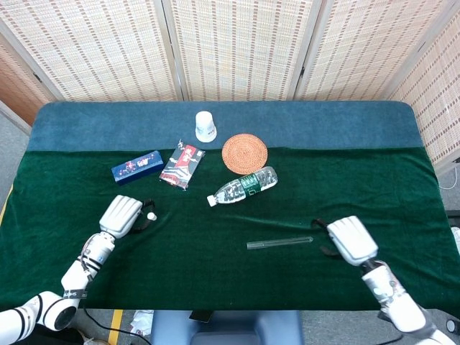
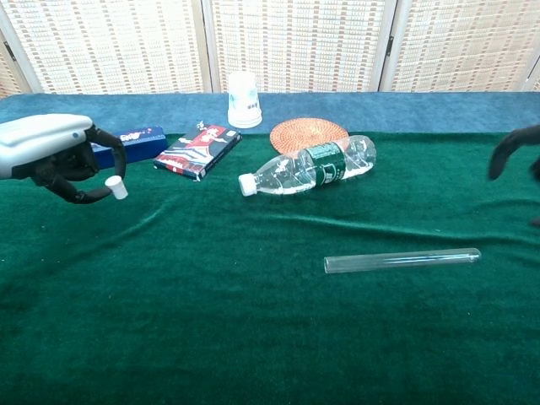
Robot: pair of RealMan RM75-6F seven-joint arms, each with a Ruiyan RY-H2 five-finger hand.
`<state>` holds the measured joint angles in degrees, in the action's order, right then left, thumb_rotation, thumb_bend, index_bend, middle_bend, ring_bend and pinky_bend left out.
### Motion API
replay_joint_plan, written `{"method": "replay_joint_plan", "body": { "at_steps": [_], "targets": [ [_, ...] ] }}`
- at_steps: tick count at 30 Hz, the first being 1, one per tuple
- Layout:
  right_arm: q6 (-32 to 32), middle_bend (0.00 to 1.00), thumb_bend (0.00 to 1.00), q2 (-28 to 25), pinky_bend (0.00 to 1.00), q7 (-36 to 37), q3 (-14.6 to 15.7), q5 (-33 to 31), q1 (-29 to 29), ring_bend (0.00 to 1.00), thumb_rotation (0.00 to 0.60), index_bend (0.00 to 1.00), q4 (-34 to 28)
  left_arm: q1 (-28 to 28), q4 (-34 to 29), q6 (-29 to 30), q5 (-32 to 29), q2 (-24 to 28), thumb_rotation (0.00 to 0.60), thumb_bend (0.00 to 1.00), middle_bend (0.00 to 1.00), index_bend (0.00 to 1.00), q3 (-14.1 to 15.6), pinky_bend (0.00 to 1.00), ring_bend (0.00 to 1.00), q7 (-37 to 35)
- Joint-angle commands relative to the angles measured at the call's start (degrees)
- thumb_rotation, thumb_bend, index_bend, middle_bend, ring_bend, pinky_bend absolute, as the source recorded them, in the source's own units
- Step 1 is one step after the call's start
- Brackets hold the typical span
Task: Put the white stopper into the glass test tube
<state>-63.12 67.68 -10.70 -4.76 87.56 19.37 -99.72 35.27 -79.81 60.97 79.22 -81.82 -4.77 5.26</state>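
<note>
A: Which step are we at?

B: Pick-up's done, I'd say. Left hand (image 2: 51, 156) has the white stopper (image 2: 116, 187) pinched at its fingertips, clear of the cloth, over the table's (image 1: 215, 287) left side, nearer the front edge than the back.

A: And the tube?

B: Glass test tube (image 2: 402, 260) lies flat on the green cloth, right of centre twd the front edge, open mouth pointing left, rounded end right. Looks empty. Nothing holding it yet.

A: Right hand?

B: Right hand (image 1: 351, 240) is just beside the tube's rounded end in the head view. Fingers look curled under, but can't tell if they're apart or together; chest view only catches dark fingertips at the frame edge. No contact w/ the tube that I can see.

A: So next?

B: Prob. right hand has to grip the tube and steady or lift it, then left brings the stopper across to the mouth, lined up w/ the bore. Glass will roll if nudged.

A: Other containers?

B: Plastic bottle (image 2: 308, 166) on its side mid-table, capped, looks near empty. Paper cup (image 1: 205, 126) upside down by the back edge, so contents unseen.
</note>
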Motion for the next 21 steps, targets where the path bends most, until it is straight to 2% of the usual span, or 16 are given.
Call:
{"method": "replay_joint_plan", "body": {
  "at_steps": [1, 21],
  "targets": [
    [3.6, 0.86, 0.29, 4.3, 1.0, -3.3, -0.9, -5.1, 2.7, 1.0, 0.6, 0.38, 0.2, -0.5, -0.1, 0.2, -0.2, 0.2, 0.6, 0.51, 0.99, 0.56, 0.3, 0.84, 0.93, 0.1],
    [8.8, 0.86, 0.28, 15.1, 1.0, -13.1, -1.0, -16.9, 8.7, 1.0, 0.6, 0.44, 5.9, -1.1, 1.8, -0.2, 1.2, -1.0, 0.6, 0.51, 0.99, 0.55, 1.0, 0.84, 0.93, -1.7]
  ]
}}
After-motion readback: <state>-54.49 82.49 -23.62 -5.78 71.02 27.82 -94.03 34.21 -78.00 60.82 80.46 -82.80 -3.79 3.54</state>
